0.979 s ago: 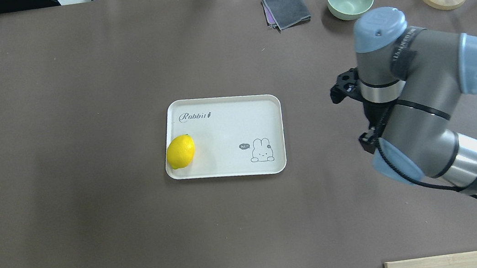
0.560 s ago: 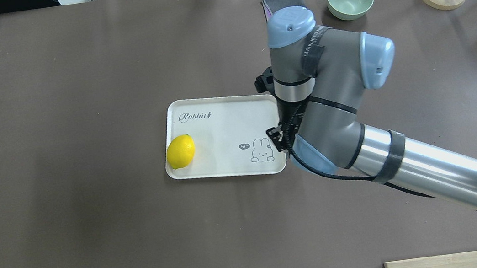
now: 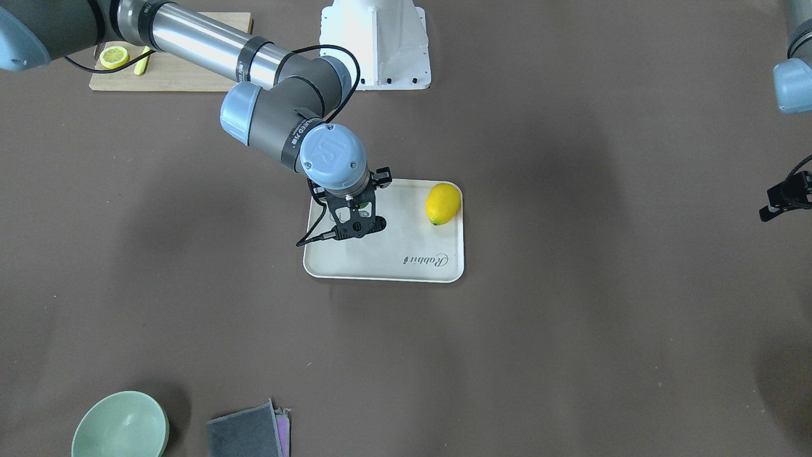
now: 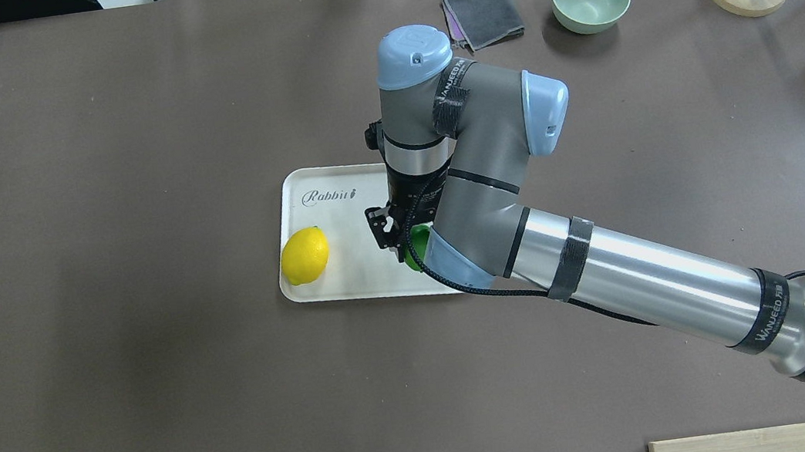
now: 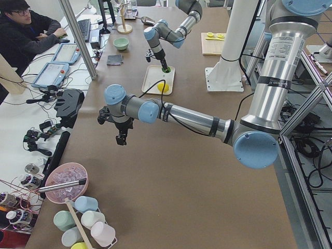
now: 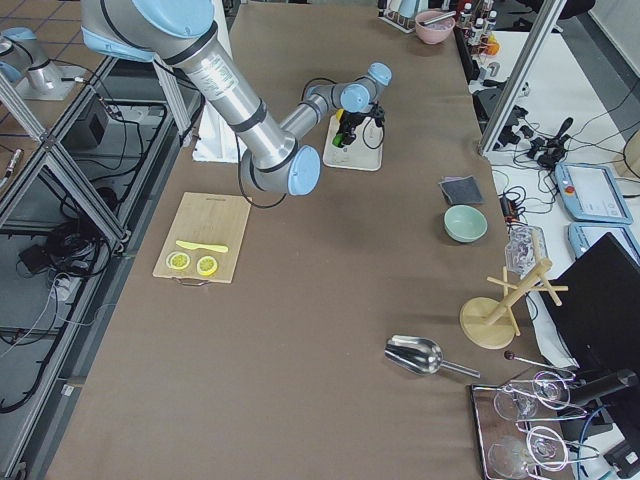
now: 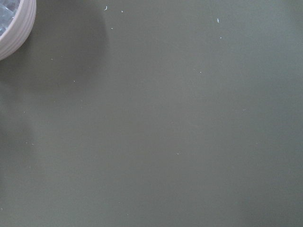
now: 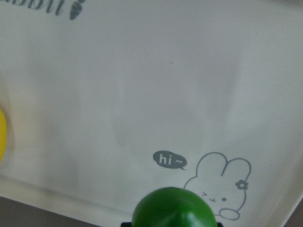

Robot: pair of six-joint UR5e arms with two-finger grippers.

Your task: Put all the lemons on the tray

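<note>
**Front-facing view:** The right claw [image 3: 355, 219] is pointed down over the off-white rectangular tray [image 3: 393, 263]. It is pinched on the glossy dark green lemon [image 3: 363, 204], of which only a sliver is seen between the black fingers. The bright yellow lemon [image 3: 443, 203] is lying on the tray beside its rim. The left claw [image 3: 785, 193] is cut off by the view's edge, well apart from the tray, over the brown desk [image 3: 571, 317]. Whether it is spread or pressed together cannot be told.

**Overhead view:** The green lemon [image 4: 417, 249] is half hidden under the right arm's wrist, over the tray [image 4: 346, 214]. The yellow lemon [image 4: 304, 255] is seen at the tray's left rim.

**Left side view:** The left claw [image 5: 121, 139] is held above bare desk, well apart from the tray [image 5: 150, 78], where the yellow lemon [image 5: 163, 87] is lying.

**Right side view:** The right claw [image 6: 345, 135] is shown small and far off over the tray [image 6: 365, 160].

**Left wrist view:** Bare desk is shown, with the edge of a pink ribbed bowl [image 7: 12, 23] in one corner.

**Right wrist view:** The green lemon [image 8: 173, 208] is seen at bottom centre, over the tray [image 8: 142, 94] and its rabbit drawing [image 8: 220, 189]. Whether it touches the tray cannot be told. A sliver of the yellow lemon [image 8: 2, 137] is caught at the left edge.
</note>
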